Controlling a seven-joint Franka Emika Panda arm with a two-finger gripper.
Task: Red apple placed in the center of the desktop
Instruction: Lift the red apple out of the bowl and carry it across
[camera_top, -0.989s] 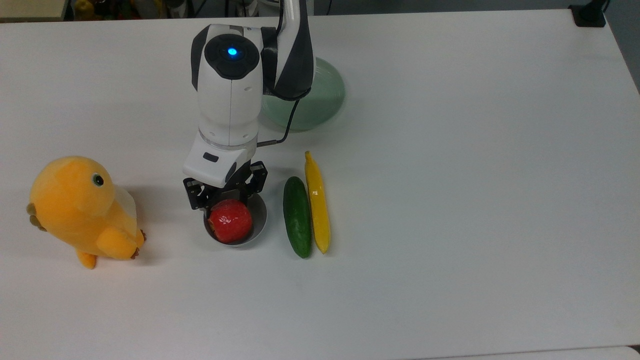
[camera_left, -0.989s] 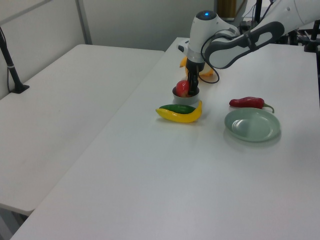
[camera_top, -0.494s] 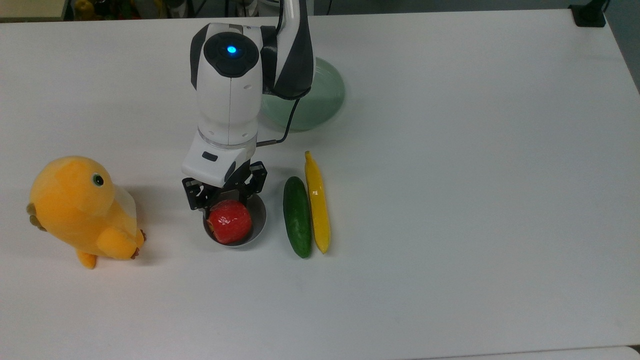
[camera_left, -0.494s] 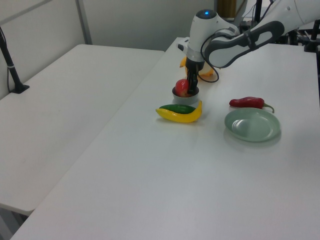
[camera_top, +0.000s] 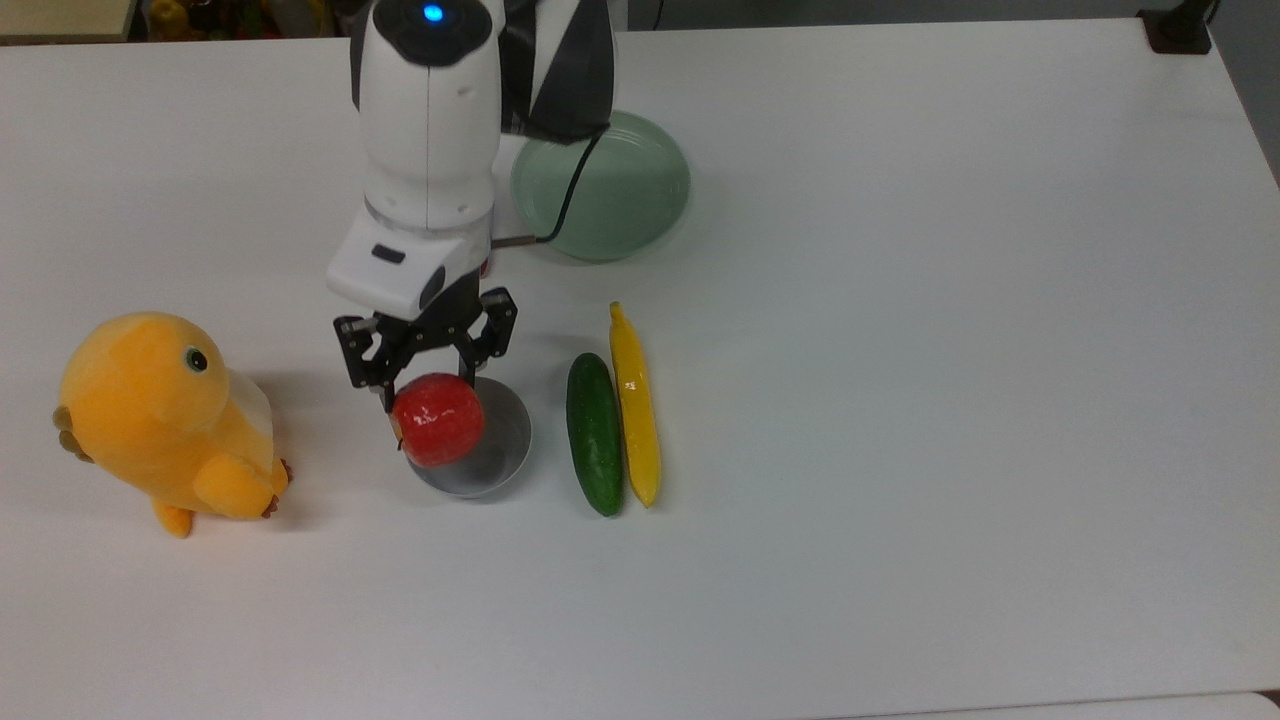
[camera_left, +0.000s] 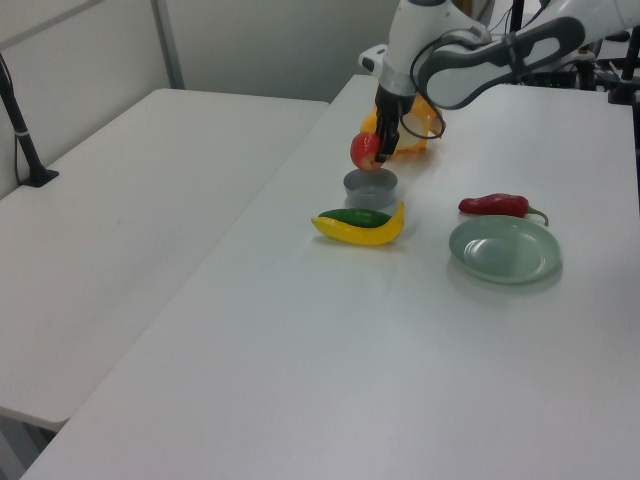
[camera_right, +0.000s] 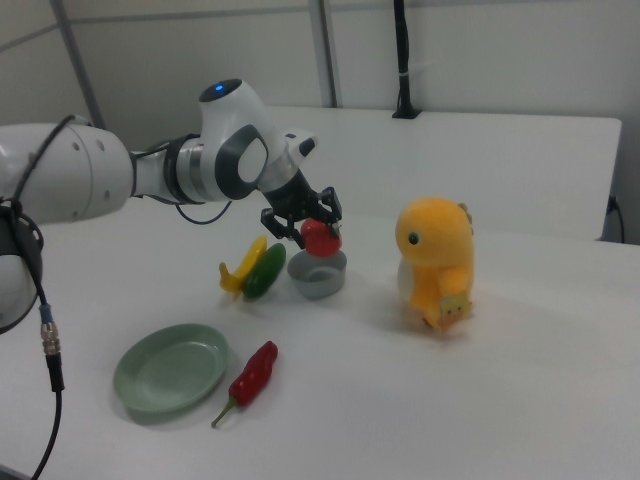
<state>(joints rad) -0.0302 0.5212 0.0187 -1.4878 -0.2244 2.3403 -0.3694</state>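
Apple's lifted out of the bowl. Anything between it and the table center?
Yes. The cucumber and banana lie side by side on the desktop, to the top view's right of the red apple in the pincer.

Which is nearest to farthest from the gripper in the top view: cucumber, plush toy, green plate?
From the gripper, holding the red apple:
1. Cucumber, on the top view's right, beside the banana.
2. Green plate, up and right, and plush toy, on the top view's left: too close to call.

A grey bowl (camera_top: 490, 450) sits between a yellow plush chick (camera_top: 160, 420) and a cucumber (camera_top: 594, 435), which touches a banana (camera_top: 635, 405); a green plate (camera_top: 615, 190) and red chili (camera_right: 250, 378) lie nearby.
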